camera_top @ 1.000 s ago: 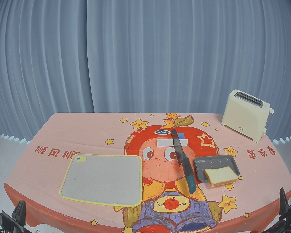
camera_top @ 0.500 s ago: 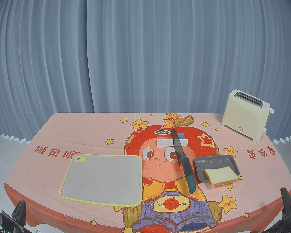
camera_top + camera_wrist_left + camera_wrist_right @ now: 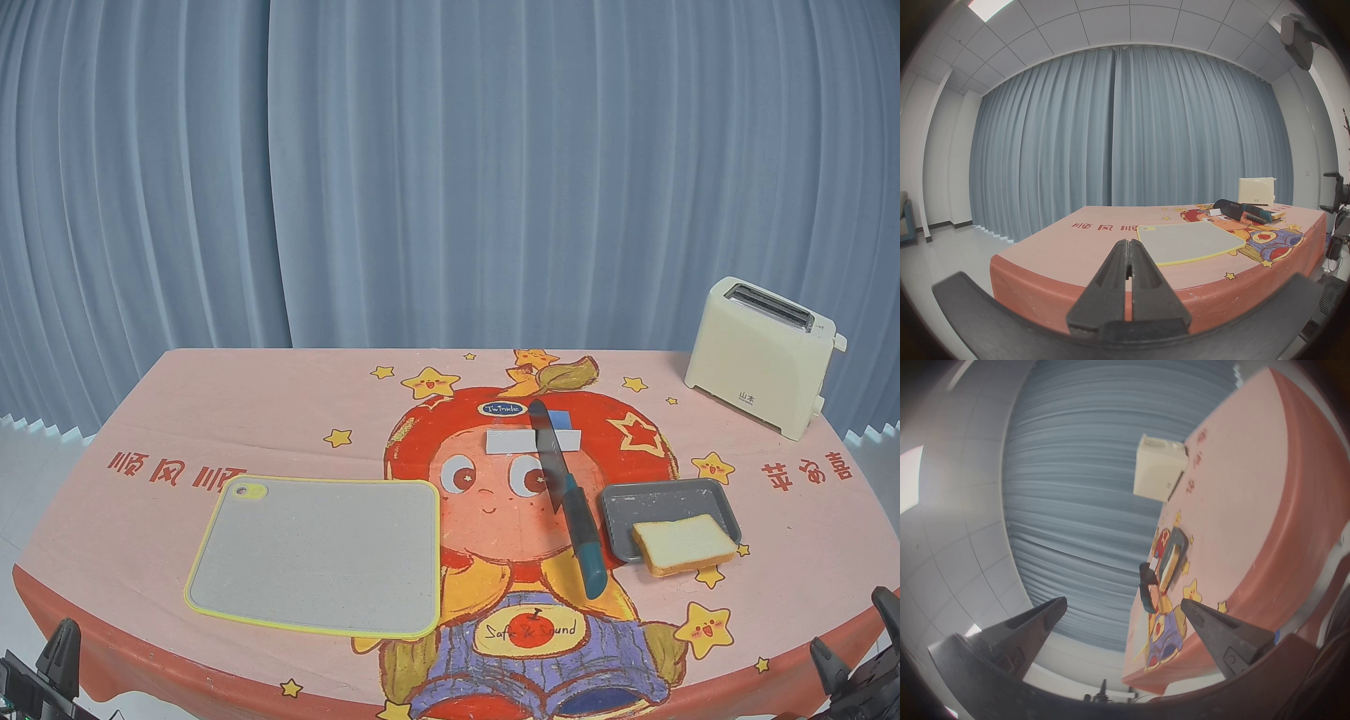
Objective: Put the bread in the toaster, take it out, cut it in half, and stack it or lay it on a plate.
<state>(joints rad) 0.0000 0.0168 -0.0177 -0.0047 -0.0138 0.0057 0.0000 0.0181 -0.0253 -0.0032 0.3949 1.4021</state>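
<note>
Blue-grey curtain [image 3: 450,169] hangs behind the table [image 3: 187,412], which you see from the head view under a pink cartoon cloth; the cream toaster [image 3: 761,356] stands upright at the far right corner, slots facing up; the slice of bread [image 3: 682,544] lies on the near right part of the dark grey tray [image 3: 656,499], overhanging its near rim, well apart from the toaster; the knife [image 3: 569,502] lies just left of the tray, teal handle toward the robot, dark blade pointing away across a small white card [image 3: 511,441]; the cutting board [image 3: 314,555], grey with a yellow rim, lies flat toward the left; your left gripper [image 3: 58,647] sits low at the near left edge of the table and your right gripper [image 3: 853,626] low at the near right edge, neither touching anything.

From the left wrist view, the left gripper's fingers [image 3: 1111,281] are pressed flat together, holding nothing; they hang before the near edge of the cloth, apart from it; beyond them the cutting board lies nearest, with the knife, bread and toaster farther off.

From the right wrist view, the right gripper's jaws are spread wide and empty, clear of the table's edge; past them you see the bread on its tray, the knife beside it, and the toaster beyond.
</note>
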